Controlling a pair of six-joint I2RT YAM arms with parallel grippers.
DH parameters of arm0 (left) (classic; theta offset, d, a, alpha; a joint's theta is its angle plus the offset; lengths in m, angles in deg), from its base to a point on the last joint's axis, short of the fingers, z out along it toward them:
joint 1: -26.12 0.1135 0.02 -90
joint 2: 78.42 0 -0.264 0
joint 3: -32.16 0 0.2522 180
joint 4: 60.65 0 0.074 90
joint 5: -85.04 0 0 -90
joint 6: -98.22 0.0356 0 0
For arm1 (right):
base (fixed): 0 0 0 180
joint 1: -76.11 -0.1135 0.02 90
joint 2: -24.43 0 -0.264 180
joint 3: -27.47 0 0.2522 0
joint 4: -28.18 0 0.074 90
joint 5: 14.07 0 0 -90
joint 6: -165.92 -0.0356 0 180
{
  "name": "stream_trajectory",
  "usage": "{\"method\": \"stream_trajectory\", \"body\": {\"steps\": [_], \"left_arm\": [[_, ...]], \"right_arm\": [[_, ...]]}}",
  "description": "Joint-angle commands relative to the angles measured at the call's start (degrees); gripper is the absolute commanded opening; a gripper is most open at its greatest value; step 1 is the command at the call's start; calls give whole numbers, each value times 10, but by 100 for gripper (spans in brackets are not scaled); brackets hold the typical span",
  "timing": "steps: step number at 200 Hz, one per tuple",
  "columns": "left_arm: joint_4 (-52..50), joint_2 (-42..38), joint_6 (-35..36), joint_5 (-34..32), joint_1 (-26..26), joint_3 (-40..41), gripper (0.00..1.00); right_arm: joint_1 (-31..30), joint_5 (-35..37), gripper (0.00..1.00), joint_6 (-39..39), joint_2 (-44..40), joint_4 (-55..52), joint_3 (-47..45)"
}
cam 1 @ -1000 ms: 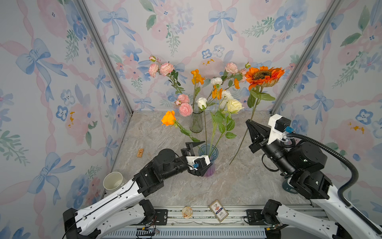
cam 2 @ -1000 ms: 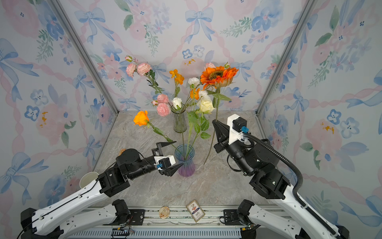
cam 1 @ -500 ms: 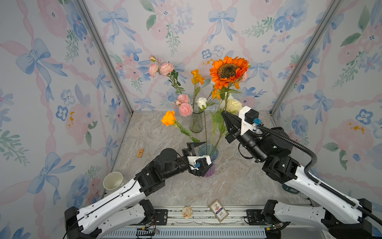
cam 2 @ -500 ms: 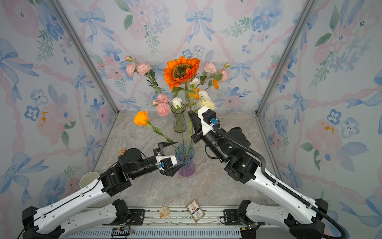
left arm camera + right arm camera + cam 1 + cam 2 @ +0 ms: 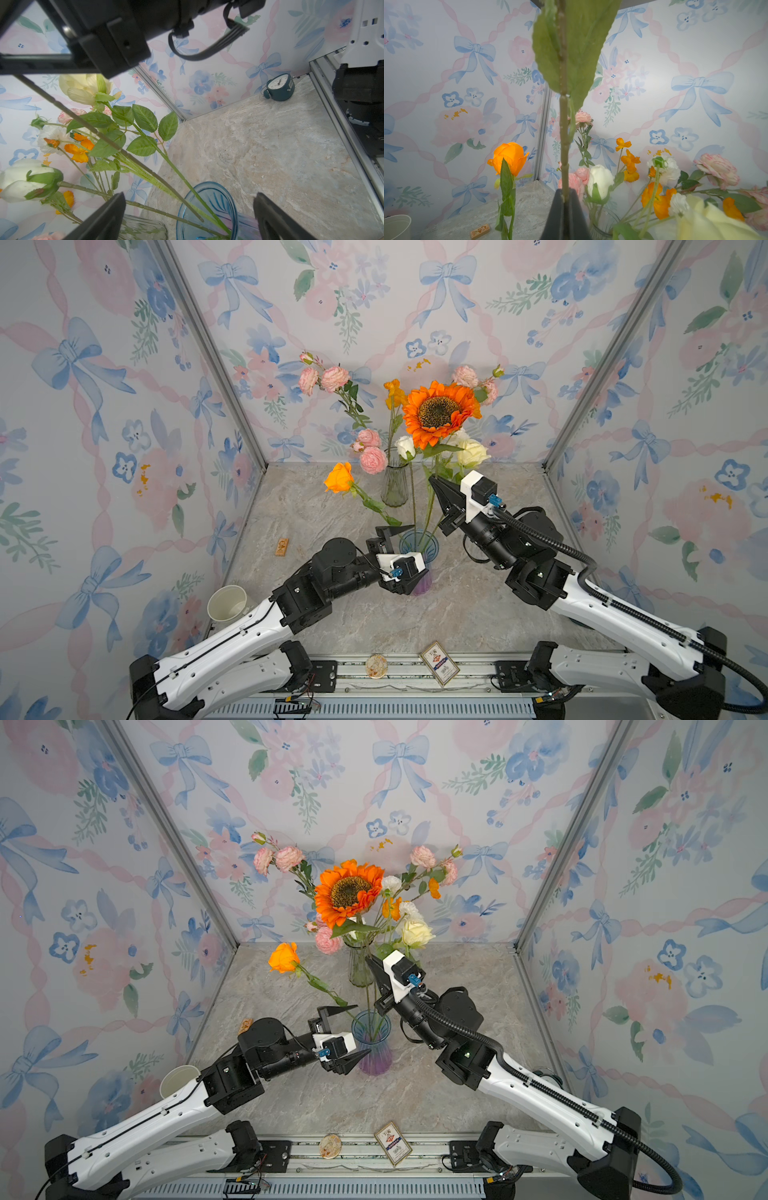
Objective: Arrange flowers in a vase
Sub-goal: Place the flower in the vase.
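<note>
Sunflower (image 5: 439, 411) insertion was under way. The right gripper (image 5: 435, 486) was clamped on the stem (image 5: 564, 145) partway down. The bloom stood high in front of the bouquet in the clear glass vase (image 5: 394, 487). In the left wrist view the stem's foot appeared to sit just inside the mouth of the blue vase (image 5: 376, 1060), beside the stems of the cream-yellow and white roses. The left gripper (image 5: 360, 1028) was spread wide, one finger on each side of the blue vase; whether it touched the glass could not be told.

Judgement on the step: the stem needed lowering along its own line until the foot reached the bottom, and only then releasing. A sideways pull risked levering the light vase over, since the bloom is top-heavy. Closing the left gripper on the vase to steady it looked prudent. The rose leaves crowding the mouth could snag.

Against one second before: the sunflower had been out to the right of the arrangement, its stem slanting down clear of the vase. It had since swung inward over the blue vase and come lower. The left gripper was unchanged.
</note>
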Motion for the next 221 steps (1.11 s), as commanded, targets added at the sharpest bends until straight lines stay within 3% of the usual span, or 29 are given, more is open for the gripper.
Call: {"method": "stream_trajectory", "body": {"steps": [1, 79, 115, 159, 221], "left_arm": [[13, -6, -4, 13, 3, 4, 98], [7, -20, -17, 13, -6, -4, 98], [-26, -51, -93, 2, -40, -3, 98], [-68, -79, -188, 43, -41, 40, 98], [-66, -140, -246, 8, -45, 116, 98]], "right_arm": [[-6, -10, 0, 9, -3, 61, -27], [-8, -6, 0, -20, -13, 138, -126], [-9, -9, 0, -33, -33, 147, -170], [-11, -42, 0, -28, -34, 168, -211], [-18, -62, 0, -22, 10, 242, -248]]}}
